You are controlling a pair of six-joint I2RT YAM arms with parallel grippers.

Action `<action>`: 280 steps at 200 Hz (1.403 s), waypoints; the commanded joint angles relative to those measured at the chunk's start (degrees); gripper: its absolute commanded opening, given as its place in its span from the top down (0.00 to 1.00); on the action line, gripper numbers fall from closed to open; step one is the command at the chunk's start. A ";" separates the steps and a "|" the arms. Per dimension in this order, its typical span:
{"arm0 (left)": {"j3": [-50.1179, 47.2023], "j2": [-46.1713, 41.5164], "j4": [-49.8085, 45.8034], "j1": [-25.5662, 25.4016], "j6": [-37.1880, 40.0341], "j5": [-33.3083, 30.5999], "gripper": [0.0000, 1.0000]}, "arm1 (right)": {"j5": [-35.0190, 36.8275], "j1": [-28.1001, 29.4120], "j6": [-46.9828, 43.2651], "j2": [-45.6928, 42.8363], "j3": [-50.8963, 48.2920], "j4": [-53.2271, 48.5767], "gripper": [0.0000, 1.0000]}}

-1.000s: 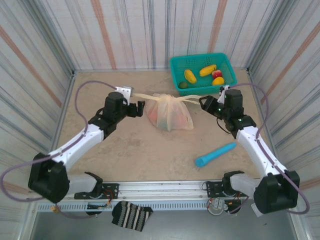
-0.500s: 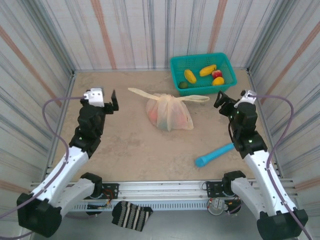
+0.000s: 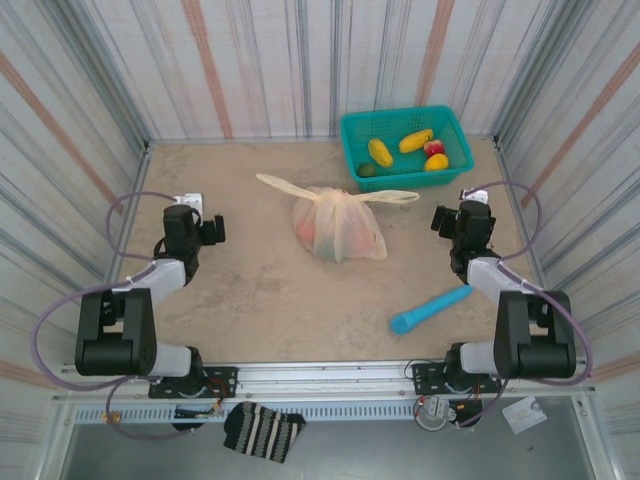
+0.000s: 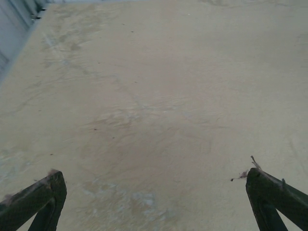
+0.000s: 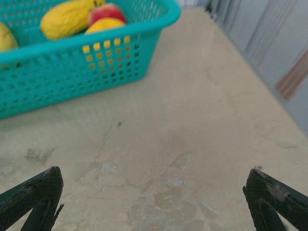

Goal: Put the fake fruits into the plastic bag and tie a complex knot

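On the left side of the table [image 3: 260,290], the left gripper [image 3: 214,230] is folded back close to its own base. Its jaws stand wide apart with nothing between them, and the wrist view looks past two dark fingertips [image 4: 45,192] at bare stone-coloured surface. A second ago it was right up against the plastic bag [image 3: 338,228], at the left handle; half a second ago it was already swinging clear.

At centre, the bag sits by itself on the table, touched by neither arm. Its neck is gathered and its two loop handles [image 3: 278,184] trail out to either side, slack. Reddish shapes show through the thin film, so some fruit is inside. The bag has barely moved across all three frames.

Just behind and to its right, the teal basket [image 3: 352,130] still holds several fake fruits [image 3: 415,140]: yellow, red, orange and a dark green one.

Further right, the right gripper [image 3: 440,218] is also drawn back and opened wide — a second ago it was at the right handle. The blue stick [image 3: 430,308] lies near it, just where it lay before.

My read is that both arms letting go and pulling home signals the tying is over. Whether the knot is really complex I cannot tell from here, and the fruit left in the basket suggests the loading was only partly done.
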 commanded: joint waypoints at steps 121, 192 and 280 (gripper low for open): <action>-8.66 6.99 23.33 -0.61 2.88 8.34 0.01 | -17.52 -4.01 -0.66 10.77 -12.49 32.73 0.01; -8.21 7.47 23.03 0.13 2.61 9.73 0.01 | -14.13 -2.11 -1.97 10.48 -9.03 24.56 0.01; -8.38 7.10 22.77 -0.22 2.57 9.09 0.01 | -11.93 -1.21 -2.23 10.44 -9.44 25.27 0.01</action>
